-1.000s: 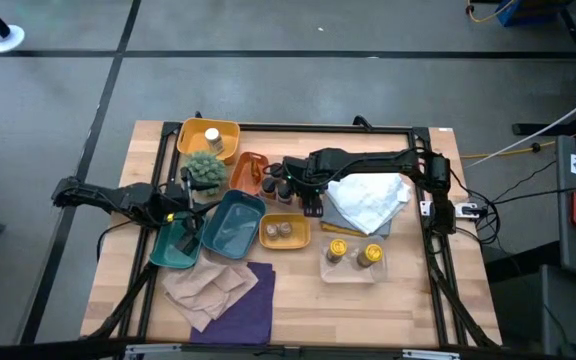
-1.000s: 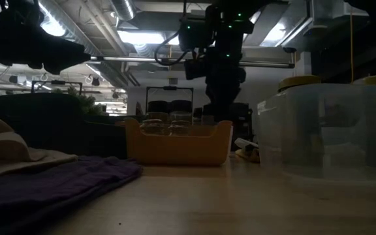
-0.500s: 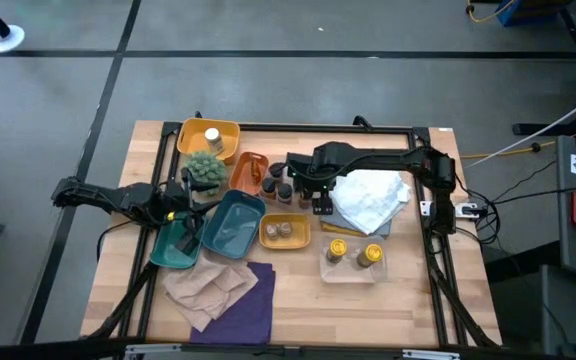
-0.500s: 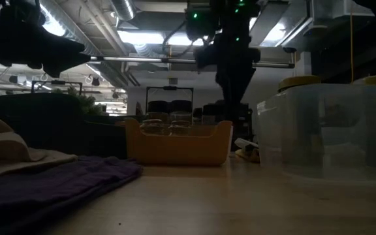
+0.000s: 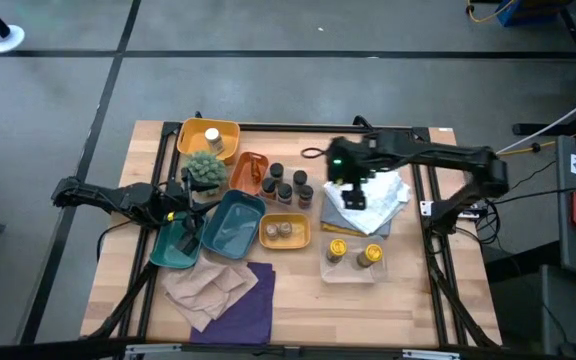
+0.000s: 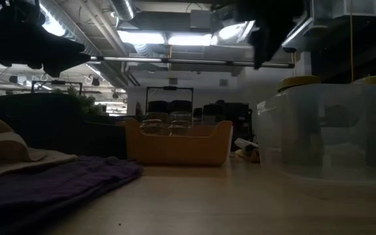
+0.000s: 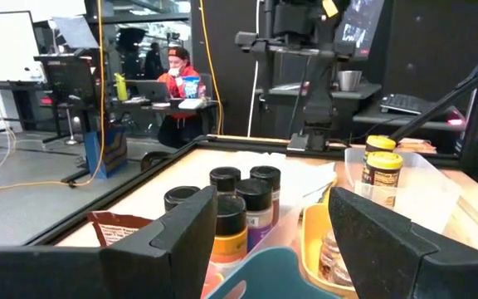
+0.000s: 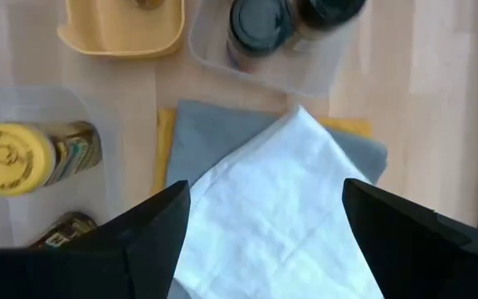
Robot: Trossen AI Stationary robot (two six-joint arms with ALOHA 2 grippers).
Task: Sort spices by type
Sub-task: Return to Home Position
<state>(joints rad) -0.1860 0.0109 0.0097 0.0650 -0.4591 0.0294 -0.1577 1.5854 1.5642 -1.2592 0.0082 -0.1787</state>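
R arm (image 5: pixel 438 160) reaches in from the table's right side, wrist bent down. R pincer (image 5: pixel 351 192) (image 8: pixel 264 199) hangs above the white cloth (image 5: pixel 378 195) (image 8: pixel 264 241), fingers (image 8: pixel 139 241) spread wide, nothing betw. them. L arm (image 5: pixel 108 195) is held up at the table's left. L pincer (image 5: pixel 184 208) (image 7: pixel 268 208) hangs over the teal trays, fingers (image 7: pixel 173 241) apart, also empty.

Containers:
- Betw. the two pincers, just beside the R one: a clear bin (image 5: pixel 290 203) (image 8: pixel 222 58) w/ several black-lid jars (image 5: pixel 286 188) (image 7: pixel 239 203) (image 8: pixel 260 25), upright and close-packed.
- Next to that bin, toward the table's front edge: a small yellow tray (image 5: pixel 283 243) (image 8: pixel 123 37) (image 6: pixel 178 143) w/ two brown-lid jars (image 5: pixel 283 230).
- Front of the R pincer, past the cloth: a 2nd clear bin (image 5: pixel 353 273) (image 7: pixel 426 191) (image 6: pixel 325 143) w/ two yellow-lid jars (image 5: pixel 370 255) (image 7: pixel 380 166) (image 8: pixel 11 158).
- Well apart from the R pincer, nearer the L one: a bigger yellow tray (image 5: pixel 190 135) w/ one pale-lid jar (image 5: pixel 212 137).

Around:
- A spiky green plant (image 5: pixel 206 170) and an orange tray (image 5: pixel 248 172) stand betw. the L pincer and the black-lid jars.
- A big teal tray (image 5: pixel 233 225) and a small teal tray (image 5: pixel 173 250) are by the L pincer.
- The white cloth lies on a grey cloth (image 5: pixel 353 222) (image 8: pixel 222 124), over a yellow cloth (image 8: pixel 163 149).
- A beige cloth (image 5: pixel 203 285) and a purple cloth (image 5: pixel 258 310) (image 6: pixel 57 183) lie at the front edge.
- A person (image 7: pixel 177 71) sits at a desk in the room behind.
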